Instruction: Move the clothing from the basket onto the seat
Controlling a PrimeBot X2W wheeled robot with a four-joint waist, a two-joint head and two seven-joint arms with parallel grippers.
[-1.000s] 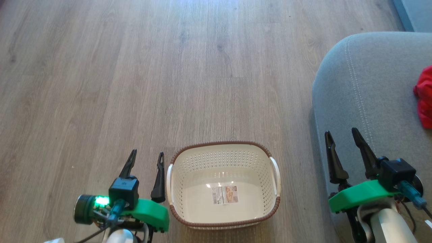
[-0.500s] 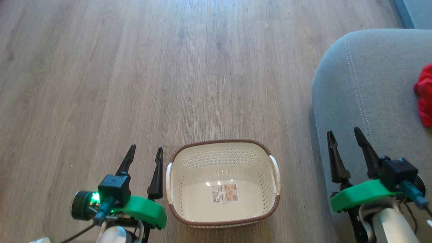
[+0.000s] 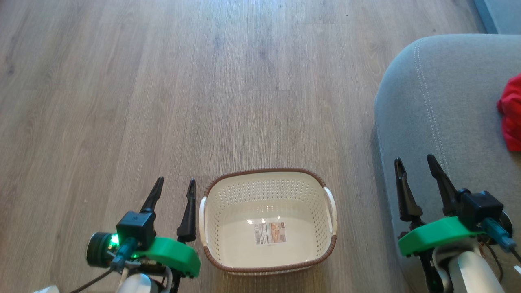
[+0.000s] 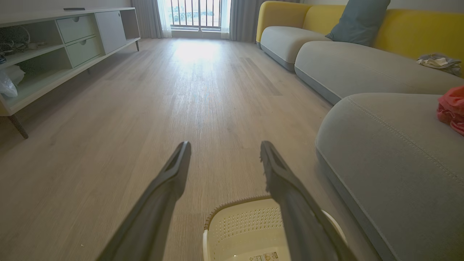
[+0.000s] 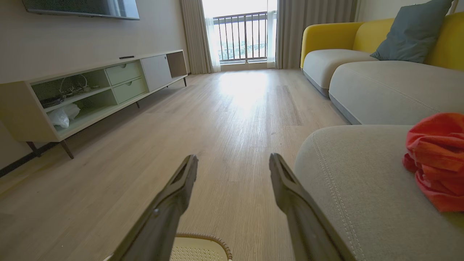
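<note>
Clothing (image 3: 511,114) lies in a red heap on the seat (image 3: 439,122), at the far right of my head view and cut by its edge. Too little of it shows for me to tell the garments apart. The basket (image 3: 264,191) stands upright on the wood floor (image 3: 203,101) between my two arms, its bare bottom showing a sticker (image 3: 270,233). It sits near the seat's rounded corner but apart from it, with a strip of floor between them.

My left pincer (image 3: 176,181) hangs just left of the basket, wide open, its inner finger close beside the white handle (image 3: 202,215); I cannot tell whether they touch. My right pincer (image 3: 414,159) hovers over the front of the seat, open as well and well apart from the clothing.

Along my left wrist, the basket's far rim shows below my fingers, with the seat and the red heap to the right. Farther off, a grey and yellow sofa (image 4: 362,65) with a blue-grey pillow (image 4: 357,20) runs toward a window (image 4: 197,12). A low cabinet (image 4: 54,47) stands along the opposite wall.
</note>
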